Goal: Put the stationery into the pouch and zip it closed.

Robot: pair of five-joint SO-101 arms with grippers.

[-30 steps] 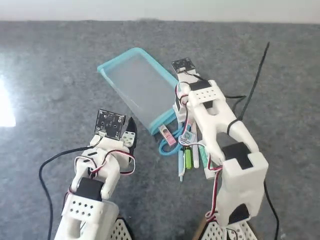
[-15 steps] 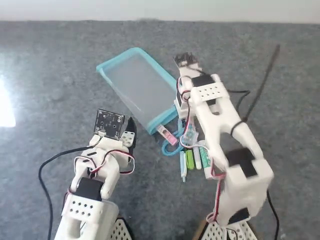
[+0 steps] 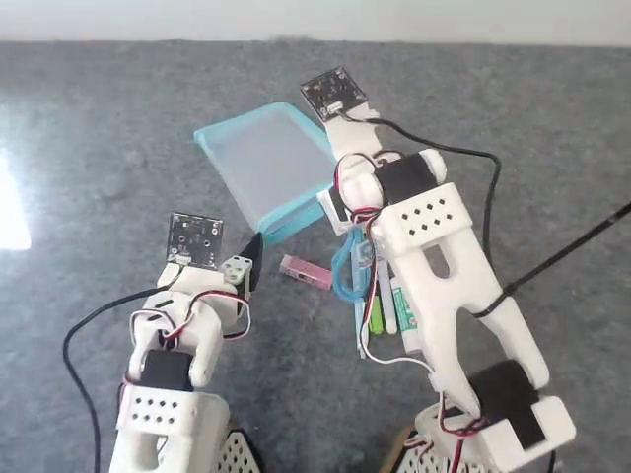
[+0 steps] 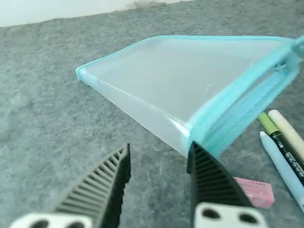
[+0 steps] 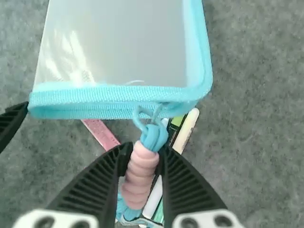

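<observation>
1. The tabletop is covered in grey felt, and both arms rise from its near edge.
2. The left gripper stands low over the felt, just short of the pouch's near corner. Its jaws are spread and hold nothing. In the left wrist view that corner sits at the tip of the right-hand finger.
3. The pouch is translucent with teal edging and lies slantwise between the two arms. Its far end rests on the felt. In the left wrist view its zip end appears raised. Whether the zip is open or shut cannot be told.
4. A pink eraser lies flat on the felt. It is outside the pouch, just in front of the zip end, and apart from both grippers.
5. A teal cord is knotted at the corner of the zip end, and its loop hangs down beside the eraser.
6. The pink ribbed pull hangs from that knot.
7. The right gripper is at the pouch's zip end. Its jaws pinch the pink ribbed pull just below the knot.
8. The pens are green, white and pale blue. They lie side by side on the felt outside the pouch, partly beneath the right arm.
</observation>
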